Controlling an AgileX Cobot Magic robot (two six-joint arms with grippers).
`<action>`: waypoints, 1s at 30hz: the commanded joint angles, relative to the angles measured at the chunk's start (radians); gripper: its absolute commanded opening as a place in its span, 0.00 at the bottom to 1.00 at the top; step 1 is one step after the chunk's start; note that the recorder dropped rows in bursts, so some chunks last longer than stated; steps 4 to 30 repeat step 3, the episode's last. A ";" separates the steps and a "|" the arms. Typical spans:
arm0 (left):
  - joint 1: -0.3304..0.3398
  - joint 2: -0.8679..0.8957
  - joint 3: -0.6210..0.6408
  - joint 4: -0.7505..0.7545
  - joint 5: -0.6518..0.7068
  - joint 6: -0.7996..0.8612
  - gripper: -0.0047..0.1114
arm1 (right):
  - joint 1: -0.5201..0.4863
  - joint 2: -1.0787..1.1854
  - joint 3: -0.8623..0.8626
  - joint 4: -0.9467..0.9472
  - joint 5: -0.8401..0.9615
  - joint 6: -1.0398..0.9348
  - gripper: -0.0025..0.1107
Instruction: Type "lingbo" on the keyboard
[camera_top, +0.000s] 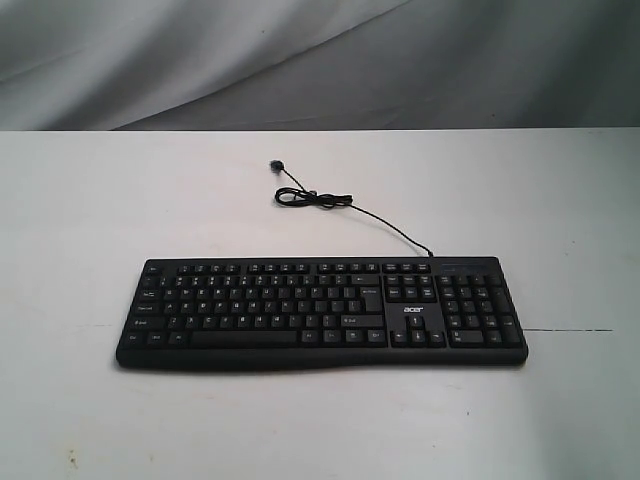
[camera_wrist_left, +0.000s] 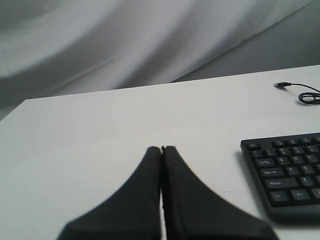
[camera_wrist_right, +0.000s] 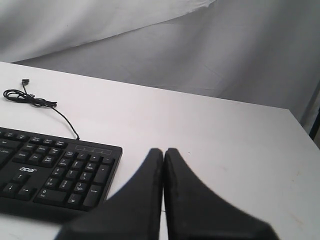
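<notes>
The keyboard (camera_top: 320, 312) lies flat on the white desk (camera_top: 90, 220), towards the near edge and about midway between left and right, with its long side running left to right. Its number pad (camera_top: 480, 310) is at the right end, and a small white acer logo (camera_top: 413, 310) sits just left of that pad. A thin black cable (camera_top: 385, 225) leaves the far right corner of the keyboard, runs back and to the left, bunches into a small loop and ends in a plug (camera_top: 274, 166) lying on the desk well behind the keys. Beyond the far edge of the desk hangs a creased grey cloth (camera_top: 200, 50).

My left hand (camera_wrist_left: 161, 149) has its two black fingers pressed together, tips meeting. It is over bare desk to the left of the keyboard's left end, apart from it. My right hand (camera_wrist_right: 163, 151) is likewise together, tips meeting, over bare desk just right of the number-pad end and not touching the keys. Neither hand rests on the desk; both hang above it.
</notes>
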 joint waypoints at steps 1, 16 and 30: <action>-0.007 -0.004 0.005 -0.002 -0.010 -0.004 0.04 | -0.007 -0.009 0.004 -0.004 0.006 0.001 0.02; -0.007 -0.004 0.005 -0.002 -0.010 -0.004 0.04 | -0.007 -0.009 0.004 -0.004 0.006 0.001 0.02; -0.007 -0.004 0.005 -0.002 -0.010 -0.004 0.04 | -0.007 -0.009 0.004 -0.004 0.006 0.001 0.02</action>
